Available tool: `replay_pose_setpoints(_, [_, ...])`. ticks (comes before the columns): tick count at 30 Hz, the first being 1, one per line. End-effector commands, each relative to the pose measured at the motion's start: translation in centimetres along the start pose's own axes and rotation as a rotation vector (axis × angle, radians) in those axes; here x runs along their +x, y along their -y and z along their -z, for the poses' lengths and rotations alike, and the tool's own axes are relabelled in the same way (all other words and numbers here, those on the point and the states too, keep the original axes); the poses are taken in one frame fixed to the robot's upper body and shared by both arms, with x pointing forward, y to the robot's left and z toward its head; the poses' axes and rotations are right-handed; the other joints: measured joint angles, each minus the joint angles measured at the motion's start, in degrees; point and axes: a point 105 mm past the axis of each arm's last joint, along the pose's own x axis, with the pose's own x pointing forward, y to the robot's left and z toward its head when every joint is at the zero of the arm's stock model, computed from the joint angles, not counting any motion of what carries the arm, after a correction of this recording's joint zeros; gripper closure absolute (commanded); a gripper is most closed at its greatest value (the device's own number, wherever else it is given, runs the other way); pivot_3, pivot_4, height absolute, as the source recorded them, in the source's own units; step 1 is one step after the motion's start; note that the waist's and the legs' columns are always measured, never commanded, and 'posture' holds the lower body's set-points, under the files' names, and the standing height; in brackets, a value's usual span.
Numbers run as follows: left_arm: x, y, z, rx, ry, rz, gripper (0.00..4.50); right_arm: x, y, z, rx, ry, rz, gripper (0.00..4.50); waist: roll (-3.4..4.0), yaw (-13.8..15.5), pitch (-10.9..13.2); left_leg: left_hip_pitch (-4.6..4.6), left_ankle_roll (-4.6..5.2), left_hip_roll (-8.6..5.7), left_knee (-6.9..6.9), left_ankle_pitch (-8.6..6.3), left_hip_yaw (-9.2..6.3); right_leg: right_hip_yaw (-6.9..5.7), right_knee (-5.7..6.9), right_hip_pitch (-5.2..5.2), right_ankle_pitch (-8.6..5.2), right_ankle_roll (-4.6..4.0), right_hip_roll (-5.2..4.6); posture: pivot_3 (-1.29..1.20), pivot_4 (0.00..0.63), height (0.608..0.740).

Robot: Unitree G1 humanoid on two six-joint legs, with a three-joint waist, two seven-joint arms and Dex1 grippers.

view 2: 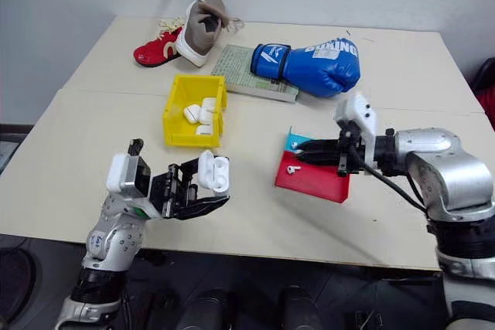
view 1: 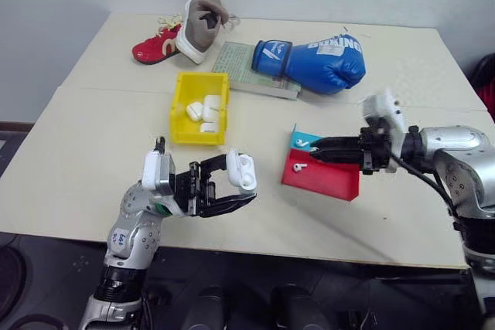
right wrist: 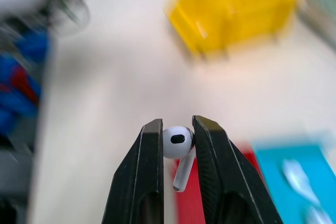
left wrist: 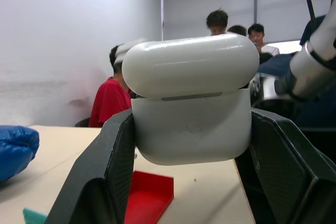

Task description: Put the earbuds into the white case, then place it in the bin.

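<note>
On the beige table, toward its far edge: a blue boxing glove, a book, a red shoe. Mid-table, the yellow bin, white cases inside. Just right of the middle, a red-and-teal tray carrying earbuds. Above the front edge, left gripper clamped on the white case, lid ajar. Over the tray, right gripper pinching one earbud.

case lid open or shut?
Open: the case in the left gripper has its lid tipped back, with a gap at the seam.
</note>
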Motion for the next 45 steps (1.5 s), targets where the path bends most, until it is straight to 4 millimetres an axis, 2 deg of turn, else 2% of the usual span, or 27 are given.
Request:
replay_pose_setpoints(1, [0.8,-0.1,-1.2,-0.058,0.073,0.043,1.71,-0.2,-2.8,-5.5,-0.108,0.413,-0.099,4.07,0.00,-0.23,0.00,0.00,-0.01,0.01,0.00,0.01,0.00,0.00,0.00,0.00,0.00,0.00,0.01,0.00,0.150,0.740])
replay_pose_setpoints(6, [1.6,0.0,-2.0,-0.104,0.127,0.110,1.71,1.7,-5.3,-8.2,-0.145,0.649,-0.167,4.07,0.02,-0.14,0.01,0.02,-0.04,0.01,0.00,0.02,-0.03,0.01,0.09,-0.03,0.00,0.00,0.01,0.00,0.150,0.740])
replay_pose_setpoints(13, [2.2,0.0,-2.8,-0.135,0.147,0.160,1.71,3.9,-7.0,-8.9,-0.261,0.713,-0.216,4.07,0.02,-0.15,0.01,0.01,-0.04,-0.05,-0.01,0.02,-0.07,0.01,0.08,-0.03,0.00,0.00,0.01,0.00,0.150,0.740])
replay_pose_setpoints(21, [3.0,0.3,-3.5,-0.138,0.175,0.194,1.71,5.2,-7.5,-7.9,-0.313,0.720,-0.235,4.07,0.02,-0.12,0.01,0.02,-0.04,-0.04,-0.01,0.02,-0.08,0.01,0.09,-0.04,0.00,0.00,0.02,0.00,0.150,0.740])
replay_pose_setpoints(41, [3.9,0.9,-3.2,-0.139,0.156,0.227,1.71,6.1,-7.3,-6.1,-0.328,0.651,-0.253,4.07,0.02,-0.16,0.01,0.02,-0.04,-0.04,-0.02,0.02,-0.08,0.01,0.07,-0.03,0.00,0.00,0.01,0.00,0.150,0.740])
replay_pose_setpoints(45, [4.0,0.8,-3.3,-0.129,0.156,0.224,1.71,6.1,-7.2,-5.1,-0.294,0.611,-0.265,4.07,0.01,-0.14,0.01,0.02,-0.04,-0.04,-0.02,0.02,-0.08,0.01,0.07,-0.03,0.00,0.00,0.01,0.00,0.150,0.740])
